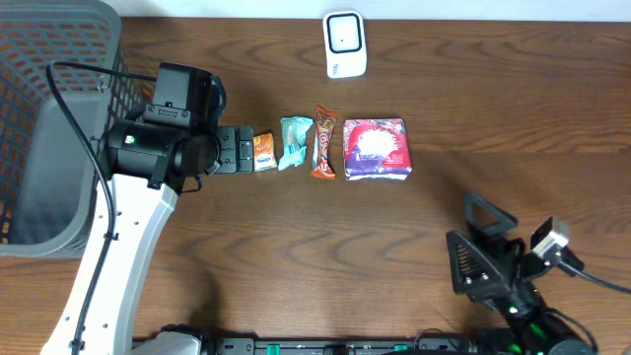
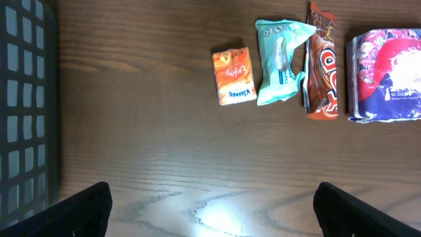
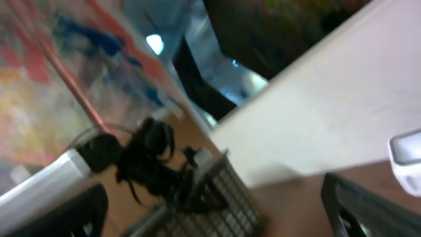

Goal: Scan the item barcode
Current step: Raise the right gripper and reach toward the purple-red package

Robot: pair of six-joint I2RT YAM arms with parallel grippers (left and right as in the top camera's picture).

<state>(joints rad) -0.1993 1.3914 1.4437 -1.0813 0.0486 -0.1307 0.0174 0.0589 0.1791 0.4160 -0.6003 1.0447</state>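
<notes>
My left pincer point(image 1: 245, 150) gapes empty, the orange packet point(image 1: 264, 152) just ahead of it. My right pincer point(image 1: 475, 240) gapes empty too.

An orange packet point(image 1: 264, 151), teal pouch point(image 1: 295, 141), brown bar point(image 1: 324, 142) and purple pack point(image 1: 376, 149) are laid flat in a row; a white scanner point(image 1: 345, 44) is set well apart.
</notes>
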